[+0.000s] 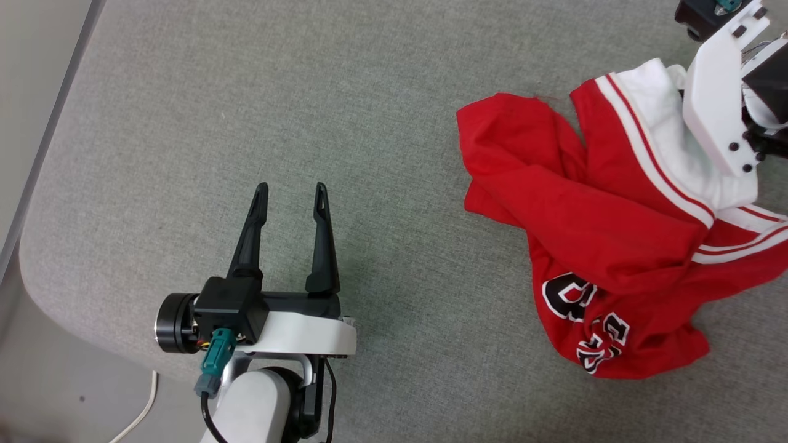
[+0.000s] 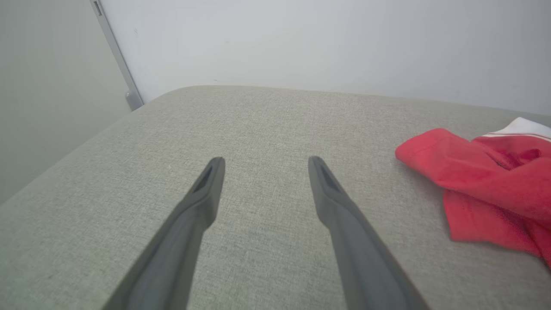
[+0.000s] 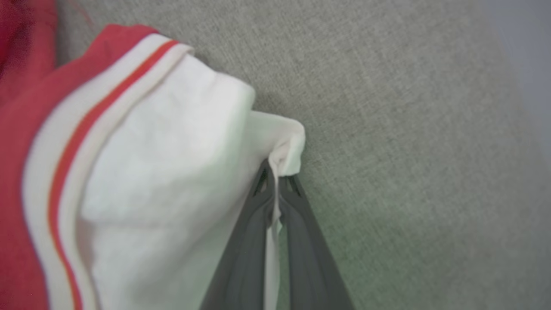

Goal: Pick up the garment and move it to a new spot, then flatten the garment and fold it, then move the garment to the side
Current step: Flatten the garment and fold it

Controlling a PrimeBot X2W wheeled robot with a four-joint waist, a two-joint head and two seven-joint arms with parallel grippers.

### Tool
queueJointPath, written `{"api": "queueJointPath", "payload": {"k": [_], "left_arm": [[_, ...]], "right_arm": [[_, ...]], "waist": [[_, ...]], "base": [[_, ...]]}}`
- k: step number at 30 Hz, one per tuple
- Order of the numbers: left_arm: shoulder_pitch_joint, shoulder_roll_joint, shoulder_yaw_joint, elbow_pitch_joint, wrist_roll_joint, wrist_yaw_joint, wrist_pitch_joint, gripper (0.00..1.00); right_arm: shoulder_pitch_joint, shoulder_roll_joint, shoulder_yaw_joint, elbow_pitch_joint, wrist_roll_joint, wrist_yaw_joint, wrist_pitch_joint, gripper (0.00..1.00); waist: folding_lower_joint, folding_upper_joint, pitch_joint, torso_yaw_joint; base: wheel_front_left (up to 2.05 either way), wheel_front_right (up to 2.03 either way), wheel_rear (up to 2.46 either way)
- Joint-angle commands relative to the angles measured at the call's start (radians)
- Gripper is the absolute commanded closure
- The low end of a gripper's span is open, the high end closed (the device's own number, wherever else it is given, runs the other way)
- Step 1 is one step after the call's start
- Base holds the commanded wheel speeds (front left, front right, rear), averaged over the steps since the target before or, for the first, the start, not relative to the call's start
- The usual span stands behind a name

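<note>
So, garment (image 1: 591, 234): I saw it crumpled on the grey surface (image 1: 394, 92)
right gripper (image 3: 277, 180): fingers were clamped together on its white sleeve (image 3: 172, 163) edge
left gripper (image 1: 291, 187): fingers were apart, empty

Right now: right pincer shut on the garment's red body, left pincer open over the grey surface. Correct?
One error: the right pincer is shut on the white sleeve of the garment, not its red body, as the right wrist view shows. The left pincer is open over the grey surface, as stated.
</note>
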Motion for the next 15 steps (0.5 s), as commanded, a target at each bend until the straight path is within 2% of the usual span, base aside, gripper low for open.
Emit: {"api": "queueJointPath", "payload": {"k": [1, 8, 15], "left_arm": [[0.004, -0.001, 0.008, 0.004, 0.005, -0.006, -0.003, 0.0], [0.046, -0.001, 0.055, 0.029, 0.039, -0.025, -0.003, 0.0], [0.117, -0.001, 0.11, 0.049, 0.074, -0.053, -0.003, 0.0]], "right_arm": [[0.016, 0.013, 0.014, 0.018, -0.004, -0.001, -0.031, 1.0], [-0.027, 0.049, -0.009, 0.007, 0.04, -0.001, -0.229, 1.0], [0.021, 0.006, -0.024, -0.083, 0.064, -0.001, -0.41, 1.0]], "waist": [[0.0001, 0.0, -0.023, -0.015], [0.0001, 0.0, -0.13, -0.072], [0.0001, 0.0, -0.248, -0.15]], "base": [[0.0, 0.0, 0.0], [0.0, 0.0, 0.0], [0.0, 0.0, 0.0]]}}
